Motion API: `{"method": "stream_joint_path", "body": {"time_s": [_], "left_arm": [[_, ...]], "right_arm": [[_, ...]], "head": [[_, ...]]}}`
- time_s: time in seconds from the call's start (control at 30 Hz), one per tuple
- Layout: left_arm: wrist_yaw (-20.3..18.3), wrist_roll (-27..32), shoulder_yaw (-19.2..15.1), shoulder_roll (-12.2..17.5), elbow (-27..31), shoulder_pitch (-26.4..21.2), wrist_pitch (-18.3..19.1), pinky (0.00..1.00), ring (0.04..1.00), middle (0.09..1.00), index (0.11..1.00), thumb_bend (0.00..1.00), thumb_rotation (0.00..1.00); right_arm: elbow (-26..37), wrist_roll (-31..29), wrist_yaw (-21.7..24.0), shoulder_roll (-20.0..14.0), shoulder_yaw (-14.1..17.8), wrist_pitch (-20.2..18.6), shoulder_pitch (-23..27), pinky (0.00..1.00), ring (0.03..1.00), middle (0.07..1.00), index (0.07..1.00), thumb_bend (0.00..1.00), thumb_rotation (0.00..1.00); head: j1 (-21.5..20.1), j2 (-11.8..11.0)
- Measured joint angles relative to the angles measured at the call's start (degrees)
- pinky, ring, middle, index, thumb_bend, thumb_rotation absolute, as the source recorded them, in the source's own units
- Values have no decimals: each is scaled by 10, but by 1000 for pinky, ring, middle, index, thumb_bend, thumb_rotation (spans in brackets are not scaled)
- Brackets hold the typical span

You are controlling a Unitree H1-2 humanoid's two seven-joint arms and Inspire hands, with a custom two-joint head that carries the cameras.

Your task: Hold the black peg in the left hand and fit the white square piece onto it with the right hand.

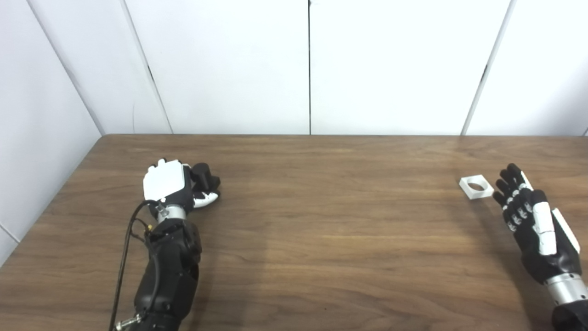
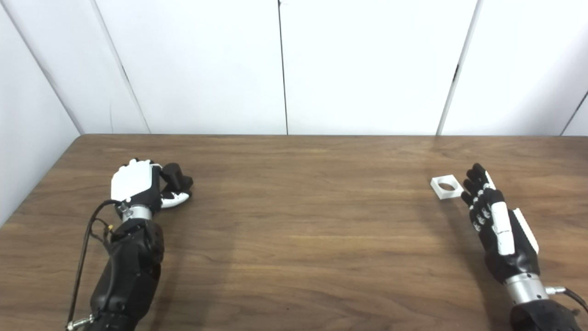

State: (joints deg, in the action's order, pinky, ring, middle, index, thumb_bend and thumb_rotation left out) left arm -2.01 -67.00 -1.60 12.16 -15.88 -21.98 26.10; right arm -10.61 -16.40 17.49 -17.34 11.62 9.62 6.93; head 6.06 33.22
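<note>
Black peg (image 1: 205,177) is sitting in the left hand (image 1: 171,186), fingers curling around it, at 9 o'clock on the wooden table (image 1: 321,230) in left eye view. Right eye view: white square piece (image 2: 446,187) is lying flat at 3 o'clock, right hand (image 2: 494,220) resting just beside it, fingers nearly straight, holding nothing

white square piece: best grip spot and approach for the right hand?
Pinch two opposite outer edges of the white square piece; it lies flat on the table with a round hole through its middle, so little height to grab. The right hand, open, sits just right of it, so probably come from above on that side.
</note>
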Motion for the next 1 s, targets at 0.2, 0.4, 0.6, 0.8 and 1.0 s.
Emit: {"method": "stream_joint_path", "body": {"time_s": [0.2,0.4,0.6,0.8,1.0], "left_arm": [[3,11,0,-1,9,0,-1,1000,1000,899,537,728,178],[7,20,-1,-1,12,0,-1,1000,1000,903,494,543,82],[1,20,0,-1,24,1,-1,1000,1000,900,490,522,70],[1,21,2,-1,28,3,0,1000,1000,895,493,521,69],[8,48,2,-1,41,13,1,1000,1000,880,492,521,66]], "right_arm": [[0,-1,0,0,0,1,1,1000,1000,1000,1000,579,999],[-1,-3,4,0,0,1,1,1000,1000,1000,1000,584,992],[-1,-3,4,0,0,1,1,1000,1000,1000,1000,588,985],[-1,-3,4,-1,0,1,1,1000,1000,1000,1000,552,992],[-3,-3,5,-3,0,1,1,1000,1000,1000,1000,569,982]], "head": [[0,2],[1,3],[1,4],[-2,4],[-4,5]]}}
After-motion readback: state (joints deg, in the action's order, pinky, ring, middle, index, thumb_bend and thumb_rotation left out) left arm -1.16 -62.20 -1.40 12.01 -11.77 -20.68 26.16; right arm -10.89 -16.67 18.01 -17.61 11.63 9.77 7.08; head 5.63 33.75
